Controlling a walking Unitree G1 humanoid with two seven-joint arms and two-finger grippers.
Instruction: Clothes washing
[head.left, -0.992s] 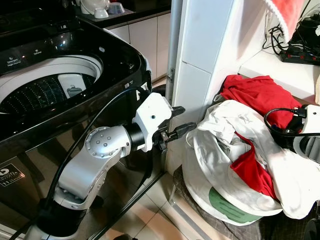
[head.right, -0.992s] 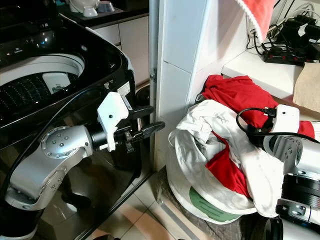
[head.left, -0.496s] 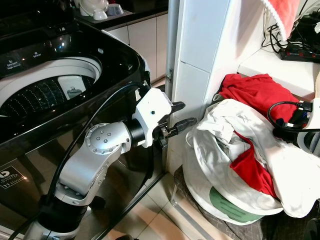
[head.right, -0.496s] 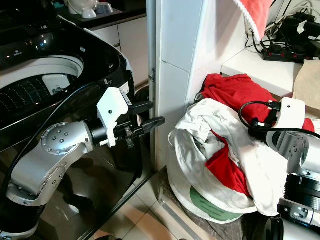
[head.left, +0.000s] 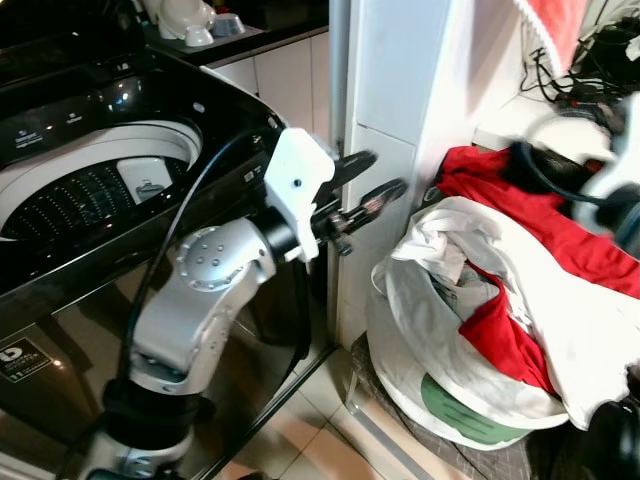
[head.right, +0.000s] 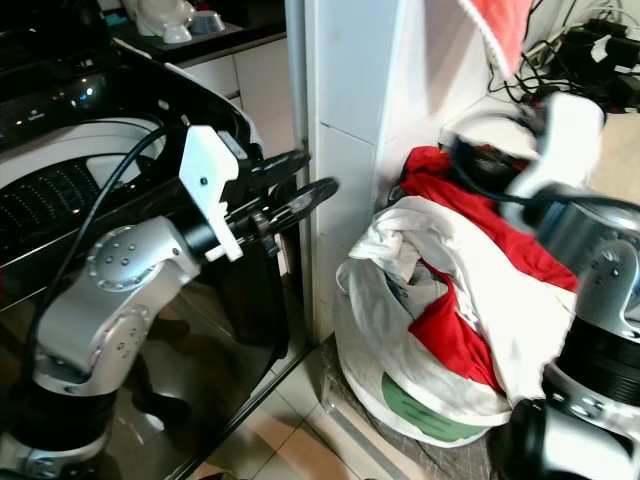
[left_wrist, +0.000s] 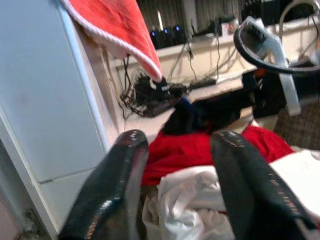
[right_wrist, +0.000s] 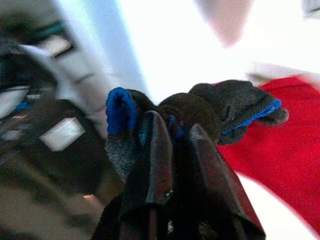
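Silver metal of the left arm is being seen nearest, bent up in front of the black washing machine (head.left: 120, 110), whose lid is open over the white-rimmed drum (head.left: 90, 190) at the left. The left claw (head.left: 365, 180) is being held out to the right at the corner of the white tiled pillar (head.left: 400, 120), its two black fingers (left_wrist: 112, 185) spread well apart with nothing between them; it is pointed toward the laundry.

To the right of the pillar, near the floor, a white laundry basket (head.left: 450, 400) is being shown heaped with clothes: a white garment (head.left: 450, 250) is draped over its rim, and a red garment (head.left: 520, 190) is lying on top and spilling down inside. The basket is well apart from the drum.

Farther right and higher, the right arm is being seen blurred above the red garment. In the right wrist view the right claw (right_wrist: 172, 132) is being shown pinched tight on a dark grey sock (right_wrist: 195, 107) with blue trim, lifted above the red cloth.

Beyond, a white surface (head.left: 520, 115) is carrying a tangle of black cables (left_wrist: 150, 95), and a red towel (left_wrist: 120, 25) with a white edge is hanging above it.
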